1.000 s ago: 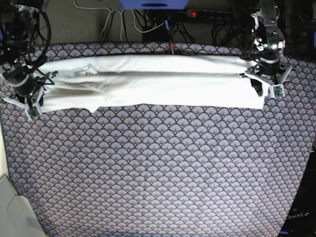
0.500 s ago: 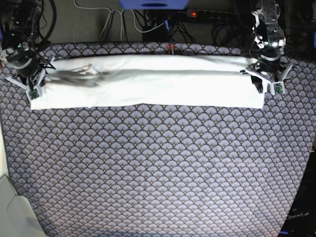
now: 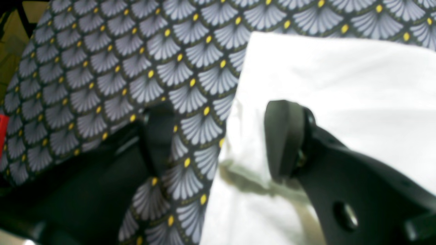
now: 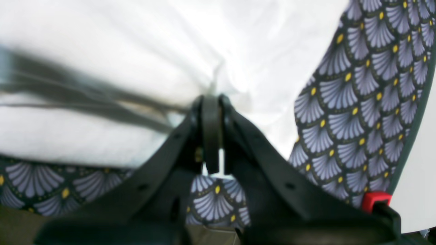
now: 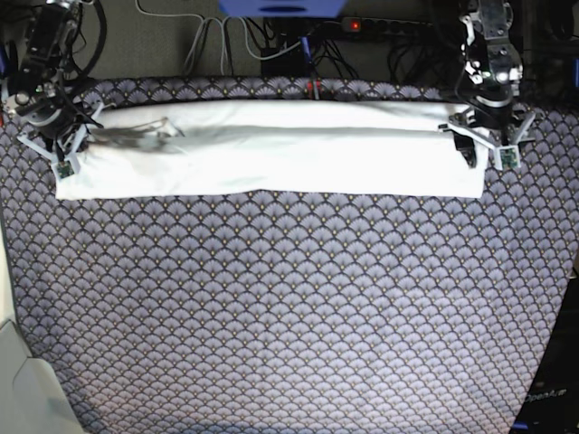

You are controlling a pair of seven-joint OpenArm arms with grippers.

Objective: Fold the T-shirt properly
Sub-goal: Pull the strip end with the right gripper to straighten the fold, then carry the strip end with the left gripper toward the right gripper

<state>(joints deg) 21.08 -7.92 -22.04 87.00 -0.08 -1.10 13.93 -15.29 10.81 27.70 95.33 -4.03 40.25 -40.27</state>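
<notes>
The T-shirt (image 5: 271, 149) lies as a long white band across the far part of the table, plain side up, with creases near its left end. At that end my right gripper (image 5: 65, 146) is shut on the T-shirt; in the right wrist view the fabric (image 4: 102, 51) gathers into folds that run into the closed gripper (image 4: 211, 136). At the right end my left gripper (image 5: 484, 149) stands open. In the left wrist view the gripper (image 3: 221, 139) straddles the shirt's edge (image 3: 340, 85), one finger (image 3: 284, 139) over cloth, the other over the tablecloth.
A fan-patterned grey tablecloth (image 5: 289, 307) covers the table. Behind the far edge lie cables (image 5: 271, 45) and a power strip (image 5: 389, 27) with a red light. A pale object (image 5: 23, 389) sits at the near left corner.
My right gripper has carried the shirt's left end back toward the far edge, straightening the bunched sleeve area. My left gripper has opened wider at the right end.
</notes>
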